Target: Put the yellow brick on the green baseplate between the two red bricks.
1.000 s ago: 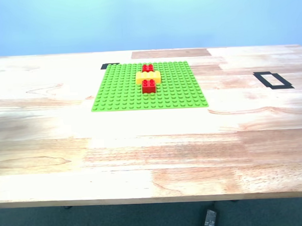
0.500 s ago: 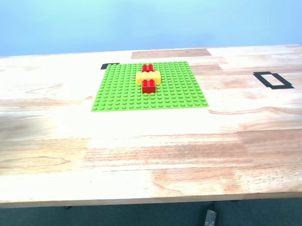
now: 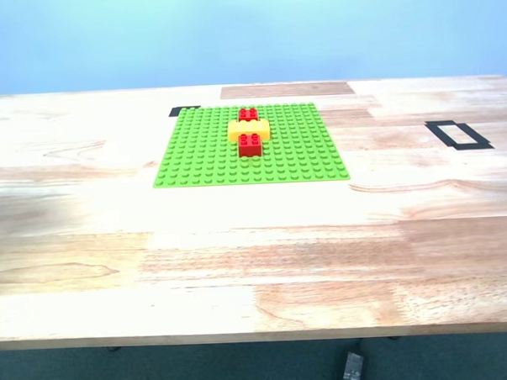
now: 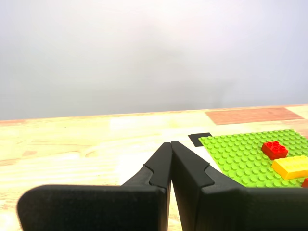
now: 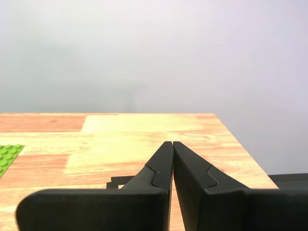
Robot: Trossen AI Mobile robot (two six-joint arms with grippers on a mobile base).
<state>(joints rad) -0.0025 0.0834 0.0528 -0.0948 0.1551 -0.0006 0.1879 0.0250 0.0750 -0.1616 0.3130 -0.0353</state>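
The yellow brick (image 3: pixel 248 130) is sitting on the green baseplate (image 3: pixel 201 154), lying crosswise between the two red bricks (image 3: pixel 250 144), touching both. The baseplate is lying flat on the wooden surface (image 3: pixel 256 257), toward its far side in the exterior view. My first claw (image 4: pixel 171 144) is hovering above the surface beside the baseplate, clenched with its tips meeting and grasping nothing. My second claw (image 5: pixel 172 144) is likewise pressed together and empty, pointing over a bare stretch of wood near a black tape mark (image 5: pixel 118 182).
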